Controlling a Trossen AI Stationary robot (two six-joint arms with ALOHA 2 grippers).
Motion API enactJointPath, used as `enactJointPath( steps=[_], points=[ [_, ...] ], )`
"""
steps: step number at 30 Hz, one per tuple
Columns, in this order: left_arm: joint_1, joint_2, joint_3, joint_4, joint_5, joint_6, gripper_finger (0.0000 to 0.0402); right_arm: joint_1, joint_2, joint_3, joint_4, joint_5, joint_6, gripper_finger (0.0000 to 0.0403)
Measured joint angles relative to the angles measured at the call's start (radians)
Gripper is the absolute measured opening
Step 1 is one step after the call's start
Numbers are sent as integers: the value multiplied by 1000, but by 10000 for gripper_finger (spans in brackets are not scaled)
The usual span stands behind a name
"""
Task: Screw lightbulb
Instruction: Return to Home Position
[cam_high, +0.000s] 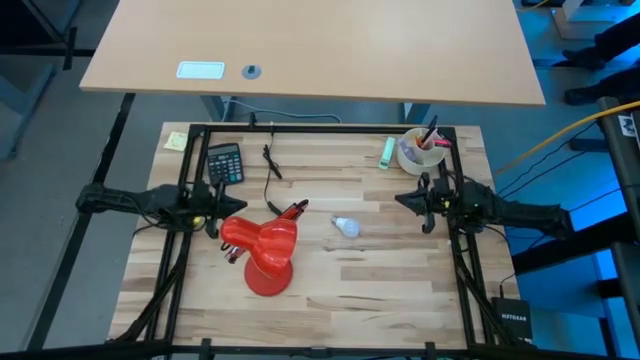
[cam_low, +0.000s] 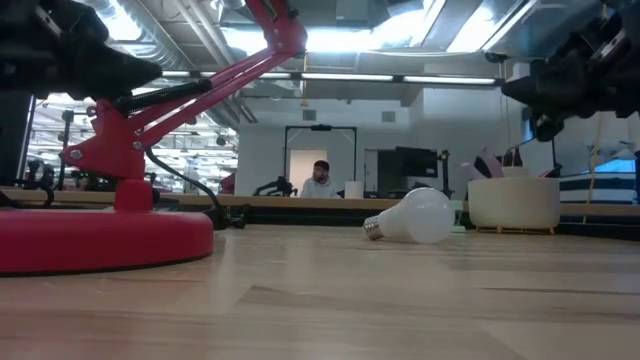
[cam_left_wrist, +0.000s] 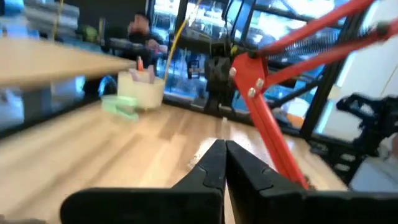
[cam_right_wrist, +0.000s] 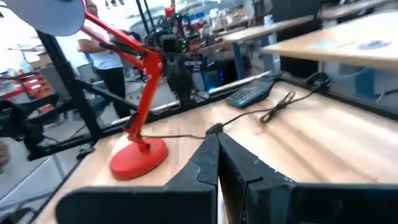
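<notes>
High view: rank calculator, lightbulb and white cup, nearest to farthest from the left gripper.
1. Calculator: close by the left gripper, toward the table's far edge.
2. Lightbulb: lying mid-table, toward the right arm.
3. White cup: far right corner.

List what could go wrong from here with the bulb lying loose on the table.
The lightbulb lies on its side, unheld, and may roll. The red lamp stands close to the shut left gripper; a swing could knock it. The right gripper, shut, waits at the table's right edge.
</notes>
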Motion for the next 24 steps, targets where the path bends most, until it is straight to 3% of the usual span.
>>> enactJointPath(
  steps=[18, 24],
  points=[
    [2, 2, 1, -3, -93, 4, 0, 0, -1, -2, -6, -6, 54, 5],
    [2, 2, 1, -3, -94, 1, 0, 0, -1, -2, -8, -23, -17, 5]
  ],
)
